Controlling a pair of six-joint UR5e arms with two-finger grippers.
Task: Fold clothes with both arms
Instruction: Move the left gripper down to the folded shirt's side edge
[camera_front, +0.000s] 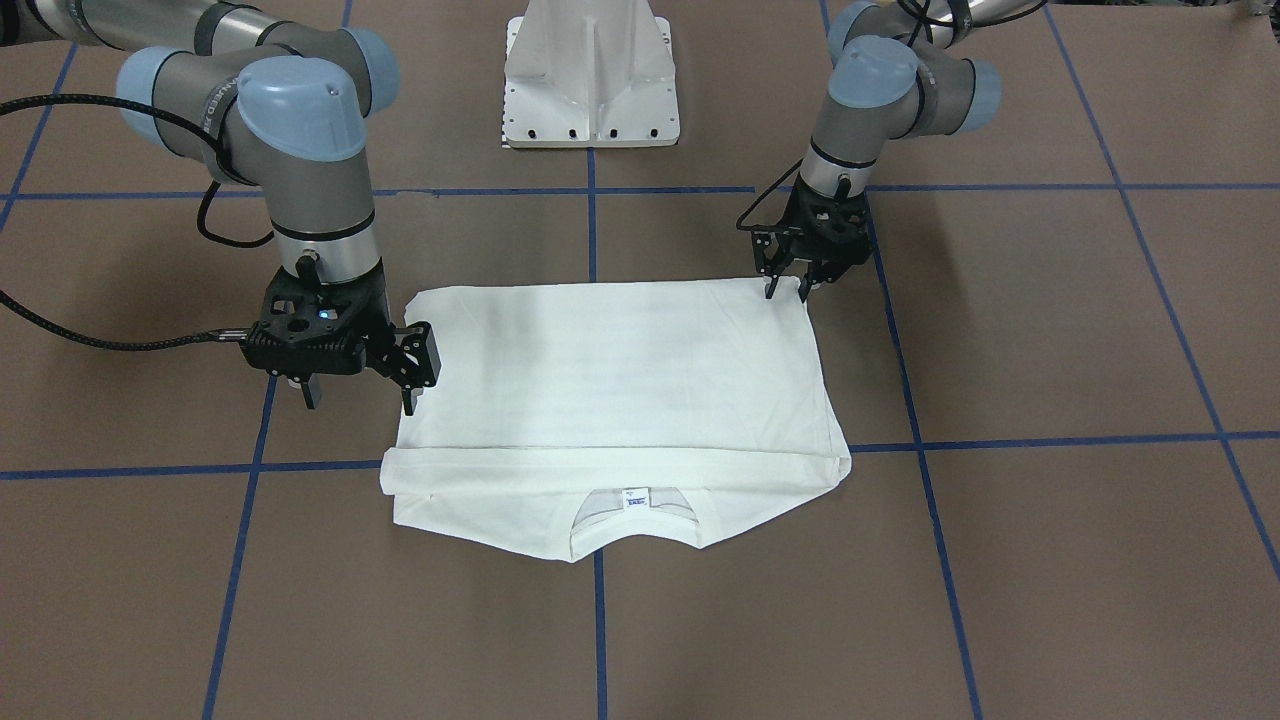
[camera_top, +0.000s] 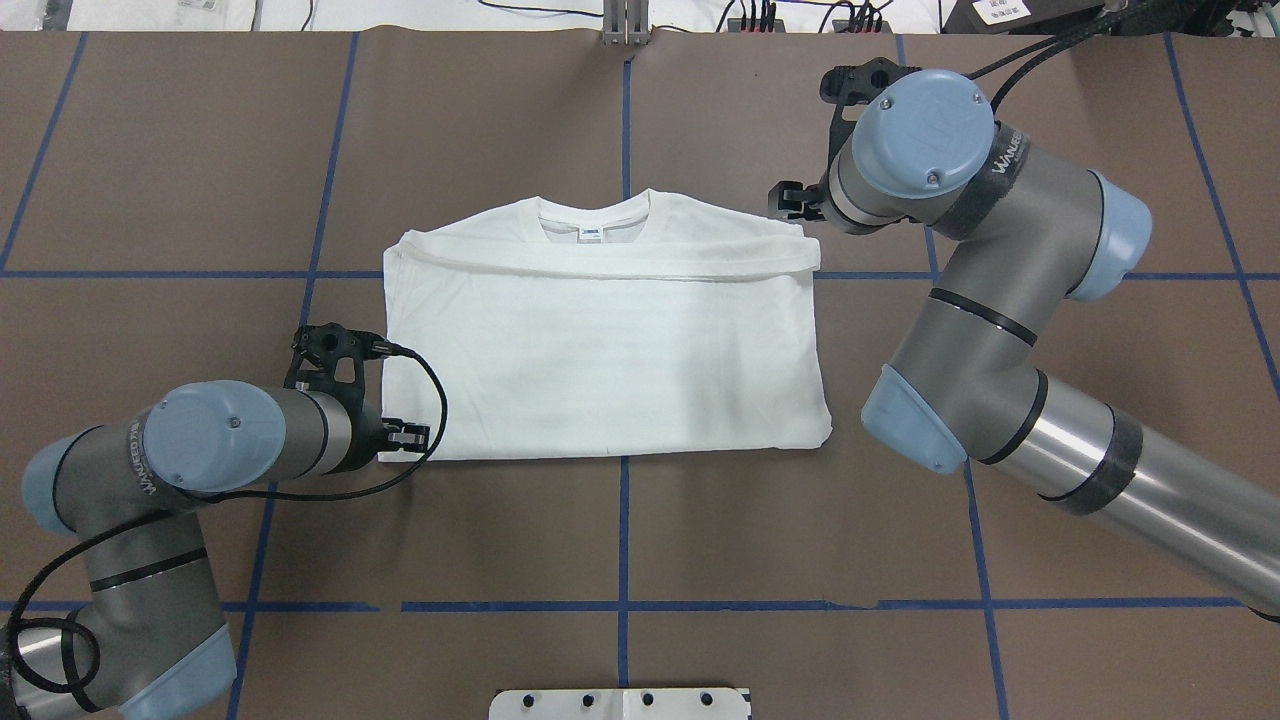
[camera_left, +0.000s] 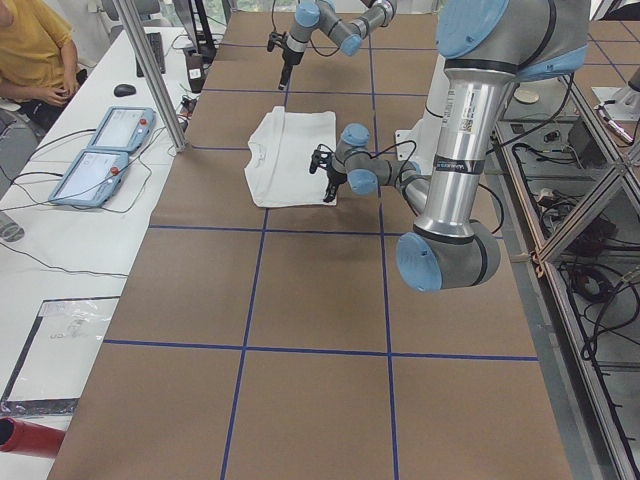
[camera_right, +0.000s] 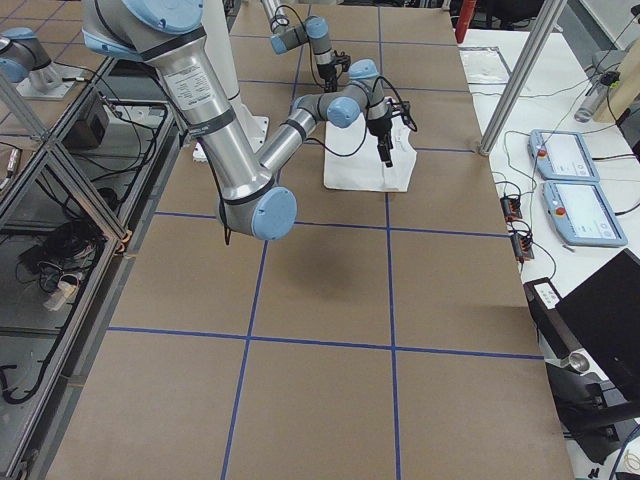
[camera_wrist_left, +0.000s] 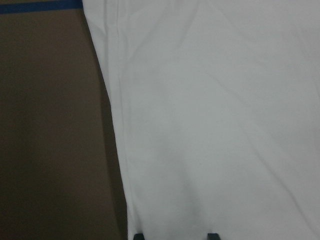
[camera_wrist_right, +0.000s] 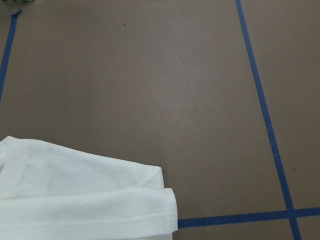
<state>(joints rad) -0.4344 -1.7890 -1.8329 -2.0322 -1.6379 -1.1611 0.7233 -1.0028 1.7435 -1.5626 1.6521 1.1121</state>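
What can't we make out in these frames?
1. Label print: too small in every view.
2. Shirt, lower layers: covered by the top fold.
3. Left gripper: open, but touching the shirt or not unclear; its wrist view's edge cuts the fingertips.

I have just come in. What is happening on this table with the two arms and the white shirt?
Two robot arms are folding a white T-shirt on the brown table. The shirt lies flat, already folded into a rectangle, with its collar on the side far from the robot. The left gripper is open at the shirt's near left corner. The right gripper is beside the far right shoulder; it is open. Neither lifts the cloth.
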